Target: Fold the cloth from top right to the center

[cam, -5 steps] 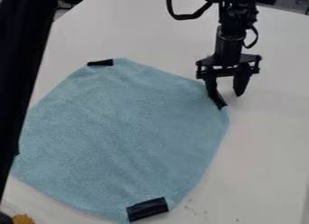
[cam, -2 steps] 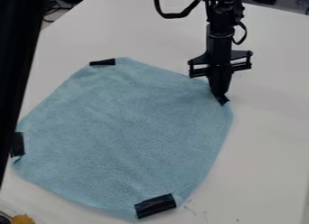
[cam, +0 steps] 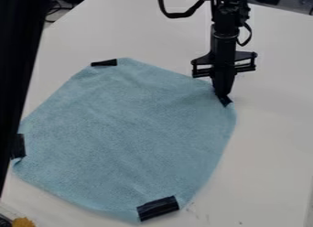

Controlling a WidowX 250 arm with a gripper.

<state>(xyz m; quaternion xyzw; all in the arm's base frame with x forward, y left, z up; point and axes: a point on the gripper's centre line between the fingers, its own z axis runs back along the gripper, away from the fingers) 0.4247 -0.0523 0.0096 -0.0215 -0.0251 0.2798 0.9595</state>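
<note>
blue fabric, the cloth (cam: 128, 134) lies spread on the white table (cam: 272, 130), to the left of the gripper (cam: 223, 94) in the view and reaching well below it. the gripper hangs straight down over the cloth's upper right corner, its two fingers pressed together, pinching the cloth by that corner. a small black strip (cam: 225, 100) sits right at the fingertips. another black strip (cam: 104, 62) marks the corner up and to the left of the tips, a third (cam: 18, 146) is well apart, down to the left, and the fourth (cam: 158, 208) is below and somewhat left. farthest down-left of the gripper is a yellow-orange thing (cam: 23, 222).
</note>
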